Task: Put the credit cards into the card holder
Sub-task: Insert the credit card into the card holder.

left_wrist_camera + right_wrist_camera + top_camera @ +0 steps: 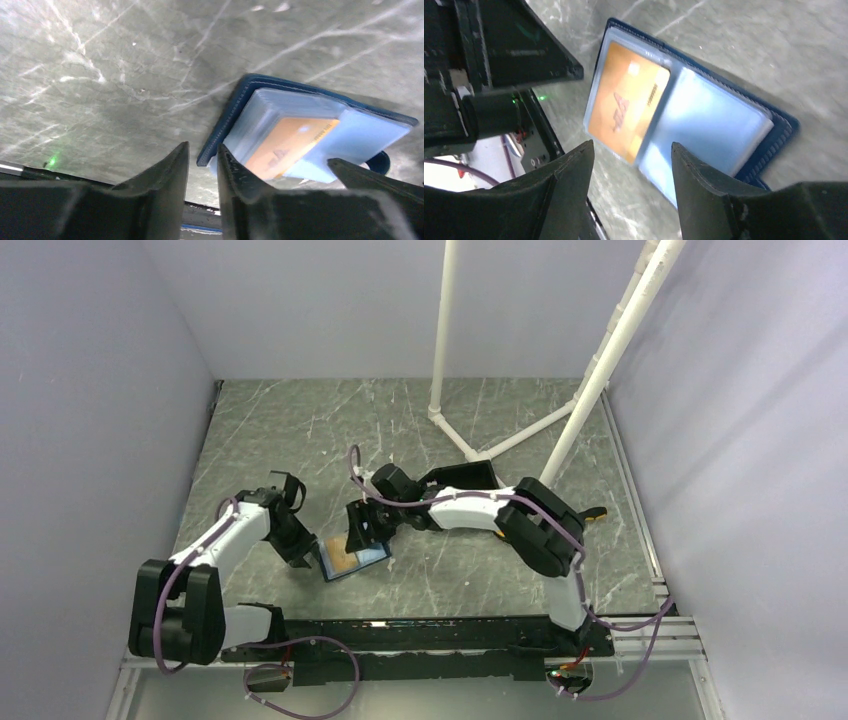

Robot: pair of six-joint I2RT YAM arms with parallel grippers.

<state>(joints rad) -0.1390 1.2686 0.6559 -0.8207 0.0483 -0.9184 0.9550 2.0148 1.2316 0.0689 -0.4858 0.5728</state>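
The card holder [781, 125] lies open and flat on the grey marbled table [300, 430], close to the near edge and just ahead of the black base rail [430, 625]. The orange card [629, 100] is inside its left clear pocket. From both wrist views it seems fully or almost fully seated, so the step in hand looks like the end of this insertion. The other pocket is pale and shiny, and it is not possible to tell whether a whitish card is inside it. No loose card shows in any view. The left gripper [202, 148] is low at the holder's left corner, its jaws only a little apart, with nothing seen pinched between them; one finger overlaps the dark blue border, but it cannot be told whether it touches it. The right gripper [631, 150] hangs above the fold with its jaws spread and holds nothing. The next move probably calls for checking that the card's edge is under the sleeve, then lifting the right gripper straight up, so as not to drag the holder. The two grippers are very near each other over the holder, so there is little room between them. There is open table behind and to the left, while the black box [470, 477] and the white pipe frame [600, 370] crowd the right side.
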